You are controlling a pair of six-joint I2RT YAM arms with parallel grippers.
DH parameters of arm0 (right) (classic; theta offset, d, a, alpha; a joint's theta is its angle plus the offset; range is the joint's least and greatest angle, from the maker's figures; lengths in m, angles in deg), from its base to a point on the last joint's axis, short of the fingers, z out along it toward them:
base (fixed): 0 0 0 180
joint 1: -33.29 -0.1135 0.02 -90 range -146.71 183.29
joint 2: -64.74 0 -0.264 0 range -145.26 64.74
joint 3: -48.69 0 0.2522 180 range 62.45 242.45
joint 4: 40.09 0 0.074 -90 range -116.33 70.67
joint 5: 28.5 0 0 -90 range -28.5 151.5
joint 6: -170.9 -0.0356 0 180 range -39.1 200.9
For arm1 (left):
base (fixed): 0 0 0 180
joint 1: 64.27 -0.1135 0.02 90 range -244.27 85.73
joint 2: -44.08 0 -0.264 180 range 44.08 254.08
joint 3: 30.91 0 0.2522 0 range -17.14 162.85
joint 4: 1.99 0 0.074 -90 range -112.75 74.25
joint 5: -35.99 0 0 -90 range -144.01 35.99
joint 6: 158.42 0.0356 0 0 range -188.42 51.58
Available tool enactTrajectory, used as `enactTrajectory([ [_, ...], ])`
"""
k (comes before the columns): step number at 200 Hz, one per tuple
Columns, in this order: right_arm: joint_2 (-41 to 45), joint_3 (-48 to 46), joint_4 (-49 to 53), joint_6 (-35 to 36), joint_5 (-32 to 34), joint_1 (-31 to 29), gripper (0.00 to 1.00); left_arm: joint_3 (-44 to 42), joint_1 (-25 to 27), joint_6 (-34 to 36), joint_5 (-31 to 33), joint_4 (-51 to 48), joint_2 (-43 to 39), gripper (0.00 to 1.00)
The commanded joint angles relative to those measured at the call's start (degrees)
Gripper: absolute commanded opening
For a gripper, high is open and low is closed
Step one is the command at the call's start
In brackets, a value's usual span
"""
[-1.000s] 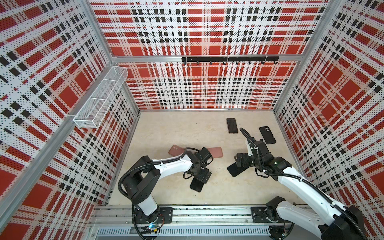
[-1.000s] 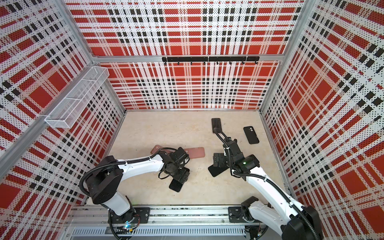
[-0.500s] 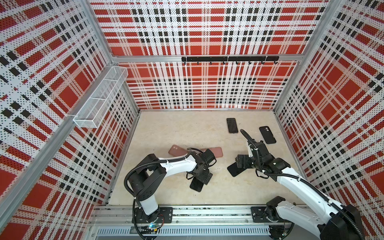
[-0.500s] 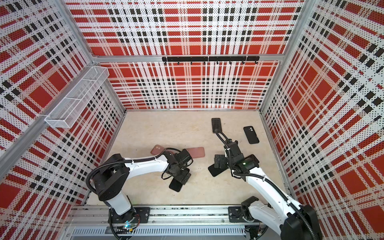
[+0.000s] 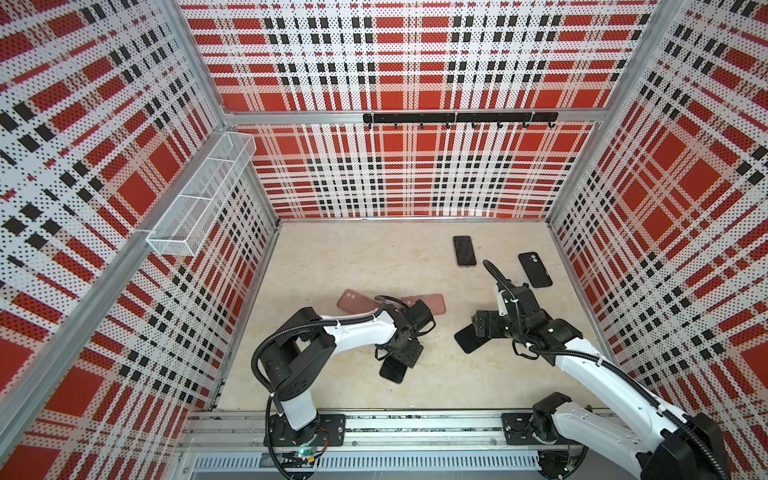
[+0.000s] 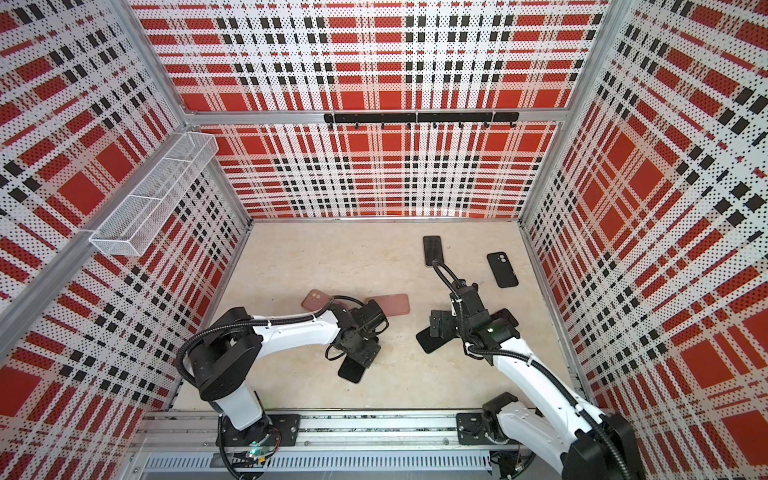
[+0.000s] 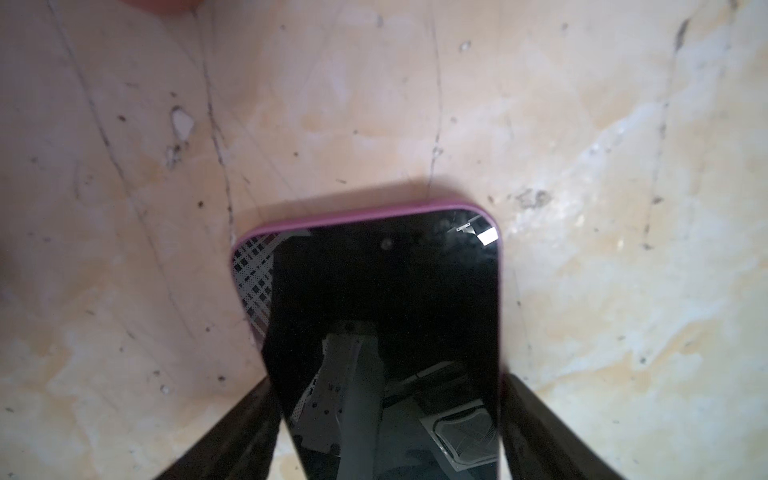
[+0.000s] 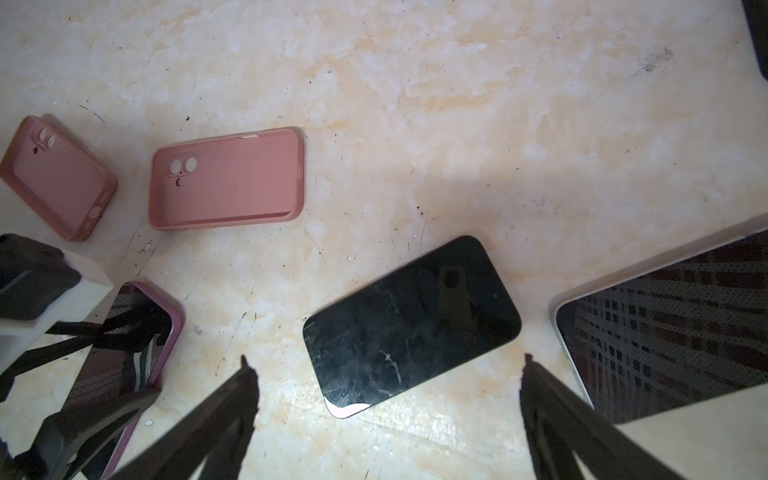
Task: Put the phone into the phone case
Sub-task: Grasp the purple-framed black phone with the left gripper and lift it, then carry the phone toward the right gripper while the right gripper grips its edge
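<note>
**Right claw open over the bare phone, left claw astride a cased one**

The bare phone (image 8: 411,324) lies flat and screen-up on the surface (image 8: 457,124). In both top views it sits right of centre in the lower half of the frame, partly hidden under the right arm. The right claw (image 8: 386,360) hangs above it with its jaws spread wide and nothing between them.

The left claw (image 7: 388,382), in the lower middle of the top views, straddles a cased phone (image 7: 374,291) with a purple rim. Its fingers (image 7: 249,415) stand right at the long edges. Whether they press on those edges or only flank them cannot be told.

Two empty cases lie hollow side up near the centre of the top views. The nearer pink case (image 8: 226,178) is just behind the left wrist, and the farther pink case (image 8: 58,178) is to its left.

The bare phone looks like a stiff, thin slab with a slick, already scuffed glass face, so it probably offers little purchase from above. The likely hold is across its width, on the two long edges near the middle, with a gentle squeeze. The pink cases look soft and light. One may slide or buckle when the phone is pushed in, and may need pinning down by its rim while each corner is seated in turn.
</note>
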State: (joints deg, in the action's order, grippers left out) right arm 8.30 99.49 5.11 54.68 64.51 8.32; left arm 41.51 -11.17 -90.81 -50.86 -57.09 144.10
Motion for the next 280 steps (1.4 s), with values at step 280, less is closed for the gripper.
enactTrajectory([
  [280, -10.2, -11.4, -40.1, -3.3, -24.8, -8.5, 0.96, 5.9, -17.7, -2.3, -11.3, 1.9, -6.4, 0.66],
])
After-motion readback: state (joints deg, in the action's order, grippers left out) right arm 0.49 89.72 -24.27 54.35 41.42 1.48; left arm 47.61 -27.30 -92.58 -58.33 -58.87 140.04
